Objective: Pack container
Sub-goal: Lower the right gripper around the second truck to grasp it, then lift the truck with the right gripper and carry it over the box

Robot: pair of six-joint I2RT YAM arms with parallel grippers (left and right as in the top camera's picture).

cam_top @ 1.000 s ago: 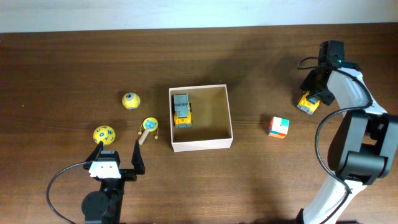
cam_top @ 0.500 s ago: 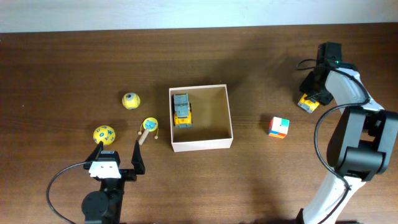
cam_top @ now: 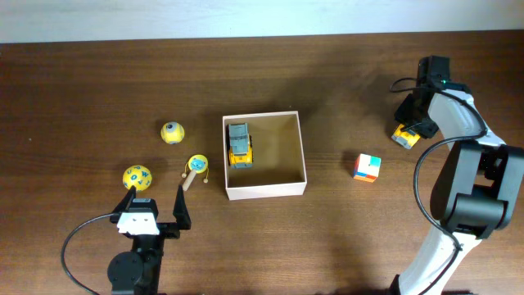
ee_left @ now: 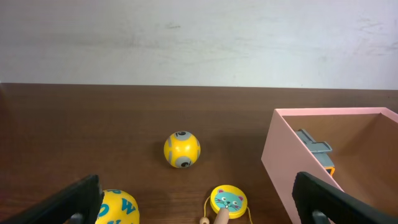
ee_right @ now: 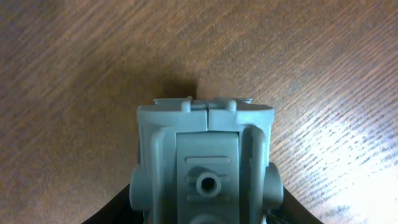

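Overhead: left gripper (cam_top: 155, 198) spread wide, right gripper (cam_top: 408, 129) clamped on toy truck (cam_top: 401, 138), ball (cam_top: 137, 176) lettering illegible.

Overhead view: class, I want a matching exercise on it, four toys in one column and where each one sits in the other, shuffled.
1. grey-and-yellow truck
2. multicoloured cube
3. patterned yellow ball
4. small yellow vehicle

A. between the right arm's fingers
B. inside the container
C. next to the left arm's fingers
D. alone on the table

Pairs: 1-B, 2-D, 3-C, 4-A.
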